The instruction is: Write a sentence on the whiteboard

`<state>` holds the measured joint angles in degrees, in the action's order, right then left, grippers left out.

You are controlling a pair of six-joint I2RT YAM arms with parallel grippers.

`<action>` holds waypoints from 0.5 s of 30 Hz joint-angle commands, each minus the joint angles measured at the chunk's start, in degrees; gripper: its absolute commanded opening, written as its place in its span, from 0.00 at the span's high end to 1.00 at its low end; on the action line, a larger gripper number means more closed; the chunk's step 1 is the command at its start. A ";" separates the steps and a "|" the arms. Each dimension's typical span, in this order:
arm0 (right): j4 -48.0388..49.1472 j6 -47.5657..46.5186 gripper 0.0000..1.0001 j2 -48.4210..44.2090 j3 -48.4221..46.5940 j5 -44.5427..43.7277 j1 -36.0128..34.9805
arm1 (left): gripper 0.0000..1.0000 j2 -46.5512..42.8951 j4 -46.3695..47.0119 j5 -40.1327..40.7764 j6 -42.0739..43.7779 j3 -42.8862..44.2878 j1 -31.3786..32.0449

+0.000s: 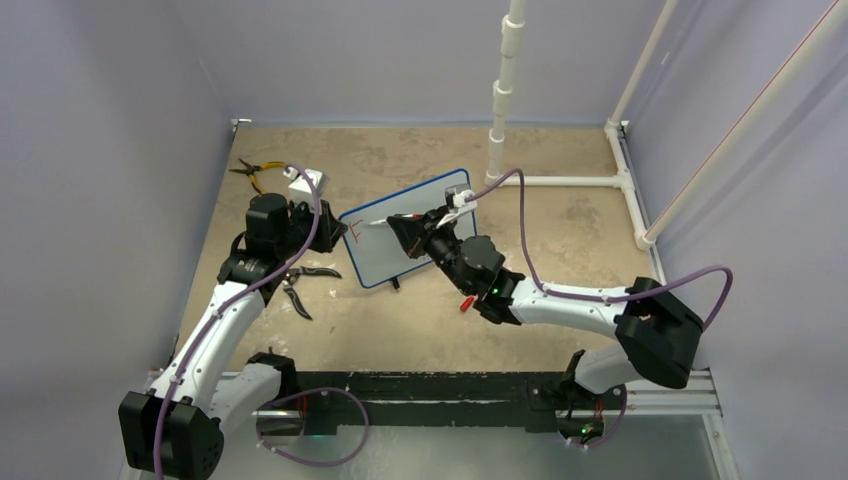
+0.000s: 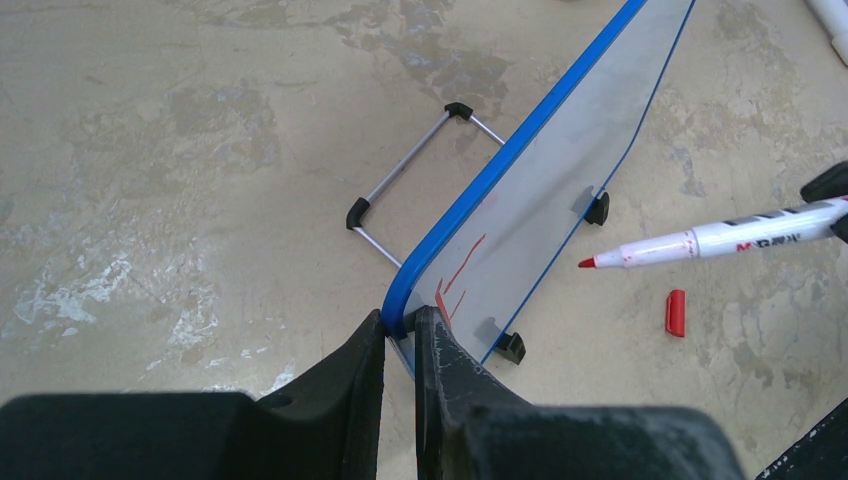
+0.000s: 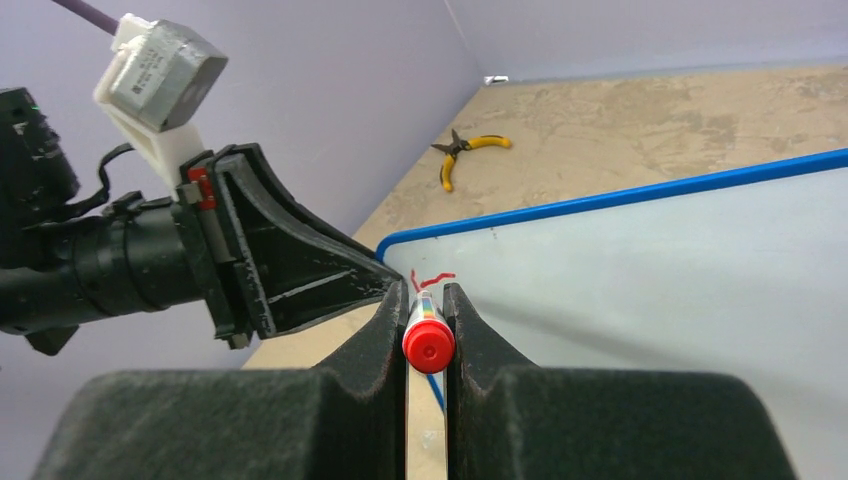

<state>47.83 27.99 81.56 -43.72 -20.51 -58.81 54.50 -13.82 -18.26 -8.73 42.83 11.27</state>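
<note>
Fingers, left gripper: clenched on a rounded corner of the small white rectangular whiteboard with a thin blue frame, steadying it.
Fingers, right gripper: clamped round a white-barrelled red marker pen, its red tip pointed towards the board.
Whiteboard: stands tilted on small black feet near the middle of the tan mottled tabletop, between the two arms; a thin wire prop shows behind it.
Sentence: only a few red strokes, close to the held corner, reading like the start of an "F"; the rest of the surface is bare.
Step in hand: judged to be the first letter, so the task is barely begun.
Marker tip: appears just off the surface in the left wrist view; contact cannot be told for sure.
Next move: likely calls for a light touch of the tip beside the strokes, with the left grip bracing the board against sliding or tipping.
Small red cap: lies loose on the table in front of the board.
Containers: none shows in any view, so no contents to report.
Farther out: yellow-handled pliers near the far left corner; black-handled pliers beside the left arm.
</note>
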 commanded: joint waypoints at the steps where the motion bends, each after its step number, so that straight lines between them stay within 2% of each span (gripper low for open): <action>1: 1.13 -0.75 1.00 0.33 0.22 2.13 1.47 | 1.00 0.08 0.90 0.54 1.67 0.20 -0.32; 15: 1.76 -0.27 1.00 3.25 -1.10 4.37 2.56 | 1.00 0.34 0.99 0.02 1.61 0.06 -0.29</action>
<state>47.83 28.03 83.92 -43.70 -17.23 -56.55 54.52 -13.80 -18.26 -8.73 42.83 11.27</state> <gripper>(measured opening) 0.122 0.129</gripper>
